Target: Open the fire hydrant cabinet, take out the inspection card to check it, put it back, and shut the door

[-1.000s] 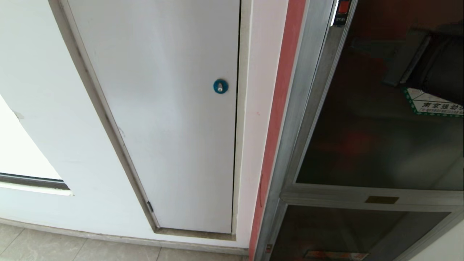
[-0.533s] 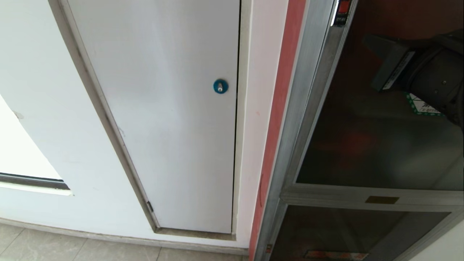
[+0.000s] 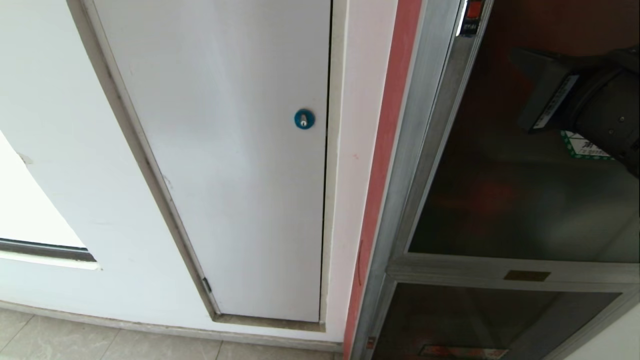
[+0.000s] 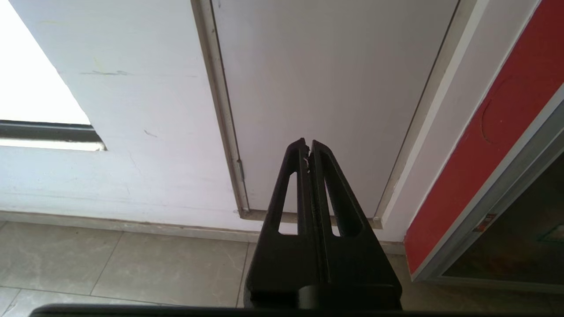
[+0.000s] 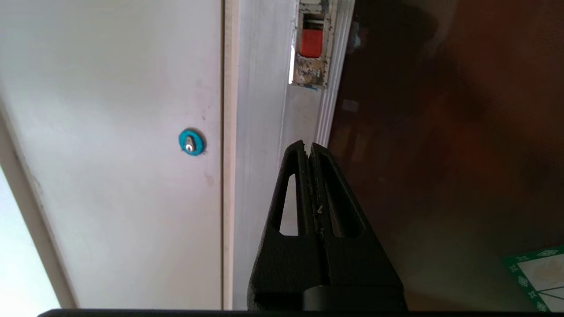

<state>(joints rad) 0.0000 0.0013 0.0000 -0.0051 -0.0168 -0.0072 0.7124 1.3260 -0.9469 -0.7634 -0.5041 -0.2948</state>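
The fire hydrant cabinet (image 3: 400,165) stands just right of the white panel door (image 3: 235,165), its silver frame cut off at the head view's top and right edges. The door (image 3: 505,210) of dark tinted glass lies shut in that frame; what the cabinet holds is hard to make out through the glass beyond a dull red tint, and the inspection card can be seen only in part. The green-bordered card is partly hidden behind the right arm. The right gripper (image 5: 310,145), fingers pressed together and empty, points at the frame edge of the door, below a red latch (image 5: 311,42) shown clearly only in the right wrist view. The blue lock (image 3: 304,119) sits left of the cabinet. The left gripper (image 4: 307,143), fingers also pressed together, appears only in the left wrist view, low before the white panel door and above the tiled floor (image 4: 110,264).
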